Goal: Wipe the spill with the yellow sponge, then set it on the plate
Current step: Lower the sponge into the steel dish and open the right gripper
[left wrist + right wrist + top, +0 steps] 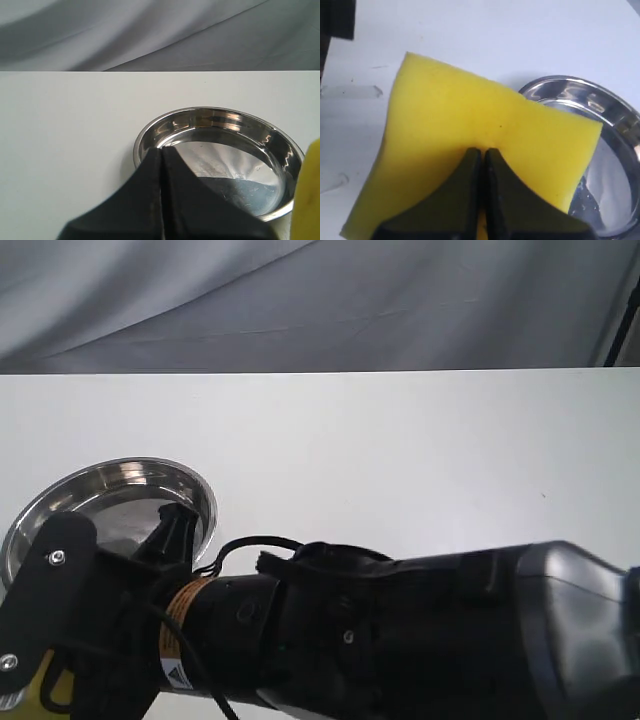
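Foam, soft, light, compressible: yellow sponge (445, 140) pinched mid-edge by right fingers (465, 200), nearly closed, foam creased at pinch. Corner overlaps plate (620, 115) rim just beyond fingertips. Empty left fingers (145, 195) pressed together at plate edge. Central hold should limit sag.

the right arm (400, 630) is glossy black with a grey section (580, 610), a copper band (182, 602), a white warning label (175, 672), looping black cables (250, 542) and silver screws (57, 557). the left gripper (162, 152) has matte black wedge-shaped fingers (140, 200).
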